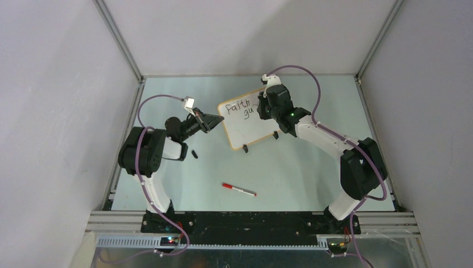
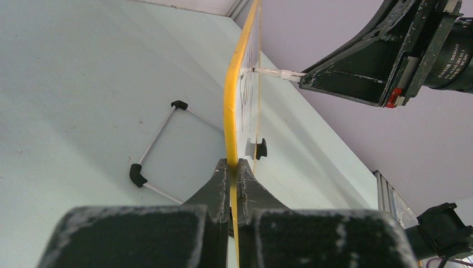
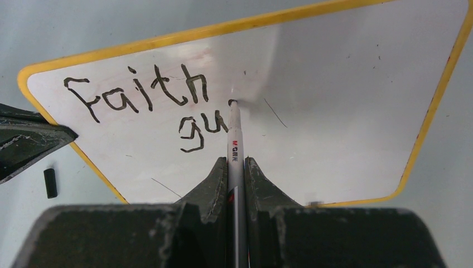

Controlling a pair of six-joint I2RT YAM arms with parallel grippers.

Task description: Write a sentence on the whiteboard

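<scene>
Red at one end and white along its barrel, a spare pen (image 1: 239, 190) is seen lying flat on the pale green table (image 1: 312, 167), well in front of the whiteboard (image 1: 252, 129) and apart from it. A small black cap (image 1: 194, 153) is found closer to the whiteboard, off its left front corner, with nothing touching it. The whiteboard is stood about mid-table on two black clip feet (image 1: 245, 148), turned at an angle, with its yellow-orange frame running round a glossy white face. At the left edge of the whiteboard the left gripper (image 2: 234, 167) is clamped tight: in the left wrist view the thin frame is pinched between the two dark fingers, and no gap is left. Over the right part of the whiteboard the right gripper (image 3: 236, 164) is closed on a marker (image 3: 234, 139), whose white barrel is squeezed between the fingers and pointed away from the wrist. The black tip is set against the white face, touching it. Just left of that tip the sentence (image 3: 139, 95) is found unfinished: "faith" is written in black along the upper left of the whiteboard, and "gu" is set below it and to the right, ending beside the tip.
</scene>
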